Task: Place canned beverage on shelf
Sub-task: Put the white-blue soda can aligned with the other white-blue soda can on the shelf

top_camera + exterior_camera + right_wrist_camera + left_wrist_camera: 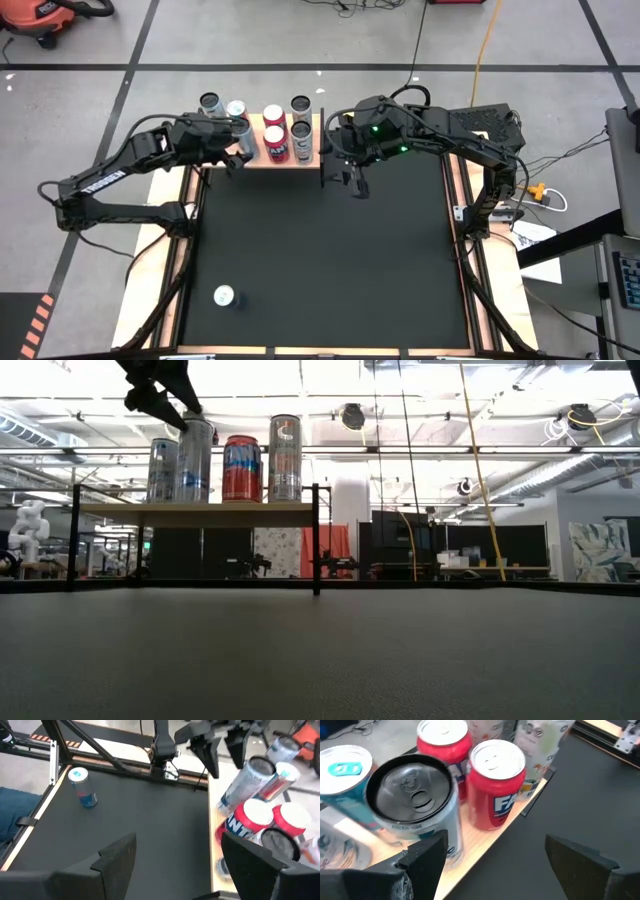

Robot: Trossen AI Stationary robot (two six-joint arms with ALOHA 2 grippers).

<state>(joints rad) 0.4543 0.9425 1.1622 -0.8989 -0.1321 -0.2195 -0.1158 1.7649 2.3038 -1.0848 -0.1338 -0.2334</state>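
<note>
From where I stand the shelf [285, 160] sits at the far edge of the black mat [330, 260], a pale wooden board on a thin black frame, and it is loaded with cans: three silver ones at the far left, two red cans [275, 140] in the middle, and two more silver cans [301, 128] toward the right end. The left gripper [243, 152] hangs over the near left part of the shelf with its fingers spread wide, just beside a silver can [240, 133] that stands on the board; nothing sits between the fingers, and in the left wrist view that can [415, 810] looks slightly tilted, close against one finger [422, 855], though I cannot tell whether they touch. Seen level across the table, the same tall silver can [195, 460] stands on the shelf under the arm, with a red can [242, 468] just to its right. The right gripper [357, 182] waits over the mat just right of the shelf's right end, fingers parted and empty. One more can [224, 296], silver and blue, stands alone on the mat near the front left corner, well apart from the shelf and both arms
</note>
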